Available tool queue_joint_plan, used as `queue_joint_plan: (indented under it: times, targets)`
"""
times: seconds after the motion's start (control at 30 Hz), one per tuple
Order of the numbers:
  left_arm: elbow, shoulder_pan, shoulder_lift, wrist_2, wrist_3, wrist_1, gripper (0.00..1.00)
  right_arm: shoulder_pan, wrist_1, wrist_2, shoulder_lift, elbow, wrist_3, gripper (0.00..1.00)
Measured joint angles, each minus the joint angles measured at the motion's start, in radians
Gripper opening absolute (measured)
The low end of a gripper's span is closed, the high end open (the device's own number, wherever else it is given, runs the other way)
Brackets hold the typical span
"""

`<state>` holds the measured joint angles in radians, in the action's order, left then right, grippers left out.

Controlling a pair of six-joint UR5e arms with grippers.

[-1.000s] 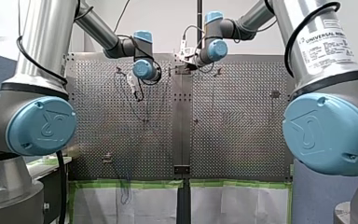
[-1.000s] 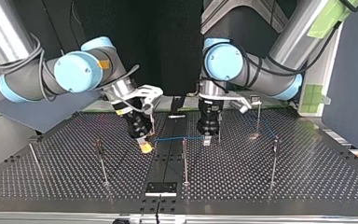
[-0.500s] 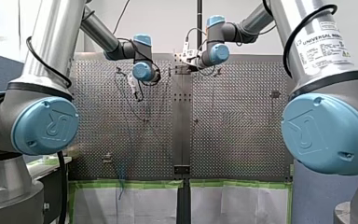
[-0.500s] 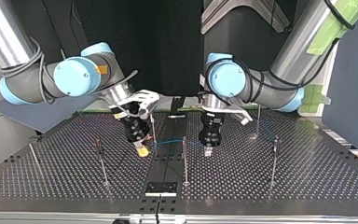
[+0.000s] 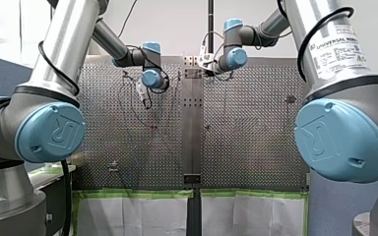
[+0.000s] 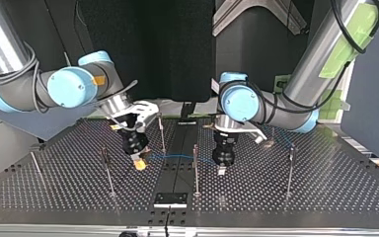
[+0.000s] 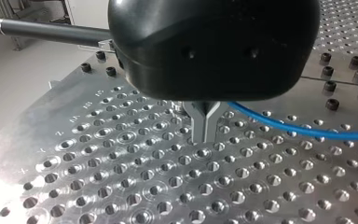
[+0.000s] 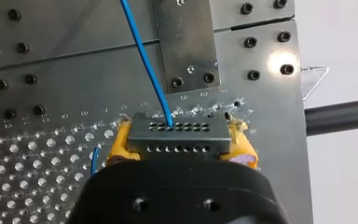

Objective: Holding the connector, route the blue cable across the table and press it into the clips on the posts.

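In the top view my right gripper (image 6: 139,164), with yellow pads, is shut on the grey connector (image 8: 177,140); the pads (image 8: 119,144) clamp its two ends. The blue cable (image 6: 177,158) leaves the connector and runs low across the centre strip to my left gripper (image 6: 220,170), then on to a post (image 6: 290,168) at the view's right. In the left wrist view the metal fingers (image 7: 200,128) stand pressed together just above the plate. The cable (image 7: 279,123) comes out from their upper part and trails off to one side.
Several thin posts stand on the perforated table (image 6: 325,197), among them one (image 6: 195,170) between the grippers, one (image 6: 162,136) behind the right gripper and one (image 6: 107,173) further left. A small black plate (image 6: 170,199) sits at the near edge.
In the top view both grippers have come nearer the front edge, the right one also drifting left with the connector. The cable between them now lies lower and slacker.
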<state>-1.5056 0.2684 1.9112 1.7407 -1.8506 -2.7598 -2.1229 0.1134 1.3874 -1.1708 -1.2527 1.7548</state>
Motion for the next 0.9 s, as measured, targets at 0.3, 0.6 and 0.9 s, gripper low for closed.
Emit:
queue_joint_plan:
  times: [0.3, 0.6, 0.9]
  targets:
    - [0.001, 0.008, -0.002, 0.004, 0.008, -0.041, 0.93, 0.009, -0.002, -0.005, 0.001, 0.0, -0.005, 0.02]
    - [-0.007, 0.027, -0.029, 0.037, 0.034, -0.131, 1.0, 0.024, -0.004, 0.001, 0.001, 0.0, -0.017, 0.02]
    - [-0.076, 0.06, -0.111, 0.036, 0.037, -0.185, 1.0, 0.038, -0.009, 0.009, 0.001, 0.0, -0.028, 0.02]
